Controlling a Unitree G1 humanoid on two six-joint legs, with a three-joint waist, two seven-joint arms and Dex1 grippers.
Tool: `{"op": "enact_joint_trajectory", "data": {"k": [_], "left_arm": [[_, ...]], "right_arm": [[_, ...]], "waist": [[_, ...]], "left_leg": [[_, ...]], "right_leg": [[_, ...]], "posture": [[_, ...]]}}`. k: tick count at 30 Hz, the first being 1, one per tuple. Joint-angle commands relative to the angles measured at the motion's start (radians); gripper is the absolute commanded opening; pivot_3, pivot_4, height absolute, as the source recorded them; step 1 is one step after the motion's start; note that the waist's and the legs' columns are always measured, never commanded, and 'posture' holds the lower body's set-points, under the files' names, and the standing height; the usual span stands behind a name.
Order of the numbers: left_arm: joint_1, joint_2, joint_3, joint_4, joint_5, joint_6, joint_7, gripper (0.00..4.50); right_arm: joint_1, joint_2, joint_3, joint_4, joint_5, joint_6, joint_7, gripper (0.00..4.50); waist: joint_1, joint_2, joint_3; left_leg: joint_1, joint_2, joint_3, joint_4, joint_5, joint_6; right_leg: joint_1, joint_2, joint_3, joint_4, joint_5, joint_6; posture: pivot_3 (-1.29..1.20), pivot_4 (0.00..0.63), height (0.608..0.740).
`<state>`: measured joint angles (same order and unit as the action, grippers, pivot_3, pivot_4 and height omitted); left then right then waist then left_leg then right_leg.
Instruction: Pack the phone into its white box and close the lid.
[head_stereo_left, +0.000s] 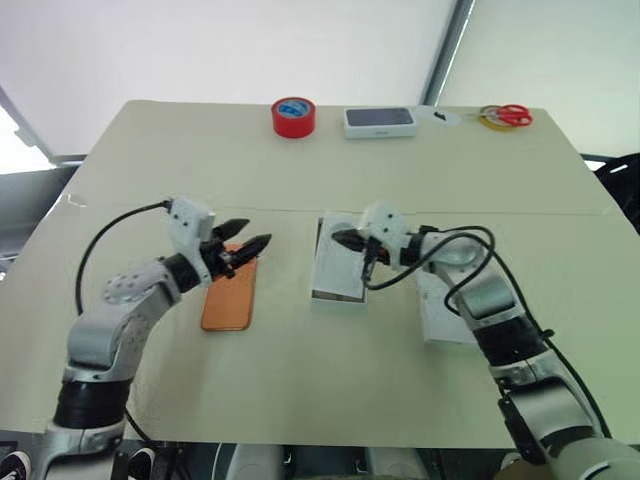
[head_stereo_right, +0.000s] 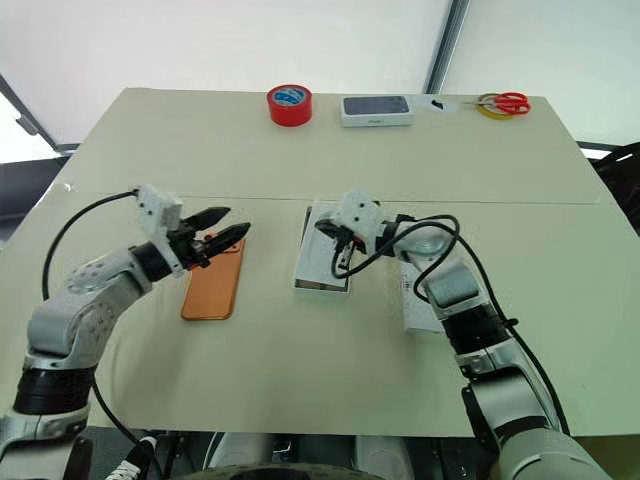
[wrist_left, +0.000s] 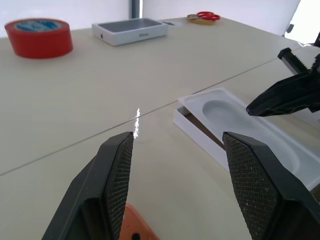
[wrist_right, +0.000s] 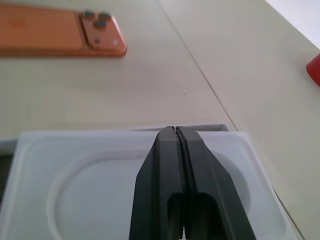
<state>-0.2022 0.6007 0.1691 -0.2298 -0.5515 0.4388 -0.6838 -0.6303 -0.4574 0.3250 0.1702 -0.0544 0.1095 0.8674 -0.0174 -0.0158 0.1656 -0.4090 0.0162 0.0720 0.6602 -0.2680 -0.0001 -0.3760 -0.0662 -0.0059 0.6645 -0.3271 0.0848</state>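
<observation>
Left gripper (head_stereo_left: 248, 249) — fingers spread — above orange phone (head_stereo_left: 229, 297) at centre-left, right gripper (head_stereo_left: 347, 239) — fingers pressed together — over moulded insert tray (head_stereo_left: 335, 268) at centre.

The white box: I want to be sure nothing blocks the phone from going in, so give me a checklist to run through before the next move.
1. Phone free on the table, back up: ok.
2. Left hand open above the phone's far end: ok.
3. White box empty: not ok, a moulded insert tray lies askew on top of it.
4. Right hand shut over the insert: ok; gripping it: no.
5. Lid set aside beside the box: ok.
</observation>
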Motion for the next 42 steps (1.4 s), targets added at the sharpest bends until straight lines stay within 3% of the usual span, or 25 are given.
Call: {"op": "enact_joint_trajectory", "data": {"k": [1, 12, 25, 31, 42], "left_arm": [[0.016, 0.008, 0.045, 0.003, 0.021, -0.06, -0.014, 3.01], [0.086, -0.02, 0.069, -0.094, -0.018, -0.033, 0.006, 3.01], [0.092, -0.018, 0.078, -0.098, -0.021, -0.03, 0.021, 3.01], [0.088, -0.025, 0.058, -0.104, -0.012, -0.028, 0.025, 3.01], [0.117, -0.032, 0.081, -0.118, -0.024, -0.01, 0.051, 3.01]], "right_arm": [[-0.021, -0.026, 0.042, -0.005, -0.044, -0.068, 0.051, 0.04], [0.044, -0.102, 0.07, -0.122, 0.04, -0.074, 0.283, 0.04], [-0.101, 0.019, 0.016, 0.126, -0.056, -0.201, 0.029, 0.04], [-0.158, 0.013, 0.091, 0.349, -0.26, -0.381, -0.159, 0.04], [-0.077, -0.019, 0.104, 0.27, -0.187, -0.437, 0.063, 0.04]], "waist": [[0.004, 0.0, 0.0], [0.0, 0.0, 0.0], [-0.001, 0.0, 0.0], [-0.004, 0.0, 0.0], [-0.002, 0.0, 0.0]], "left_leg": [[0.0, 0.0, 0.0, -0.001, 0.0, 0.0], [0.0, 0.0, 0.0, -0.001, -0.001, 0.003], [0.0, 0.0, 0.0, -0.001, -0.001, 0.001], [0.0, 0.0, 0.0, -0.001, -0.001, 0.001], [0.0, 0.0, 0.0, 0.0, -0.001, 0.002]], "right_leg": [[0.0, 0.0, 0.0, 0.0, 0.0, 0.0], [0.0, -0.001, 0.0, 0.0, 0.0, 0.0], [0.0, -0.001, 0.0, 0.0, 0.0, 0.0], [-0.001, -0.001, 0.0, 0.0, 0.0, 0.0], [0.001, -0.001, 0.0, 0.0, 0.0, 0.0]], "posture": [[0.0, 0.15, 0.738], [0.0, 0.15, 0.738], [0.0, 0.15, 0.738], [0.0, 0.15, 0.738], [0.0, 0.15, 0.738]]}}
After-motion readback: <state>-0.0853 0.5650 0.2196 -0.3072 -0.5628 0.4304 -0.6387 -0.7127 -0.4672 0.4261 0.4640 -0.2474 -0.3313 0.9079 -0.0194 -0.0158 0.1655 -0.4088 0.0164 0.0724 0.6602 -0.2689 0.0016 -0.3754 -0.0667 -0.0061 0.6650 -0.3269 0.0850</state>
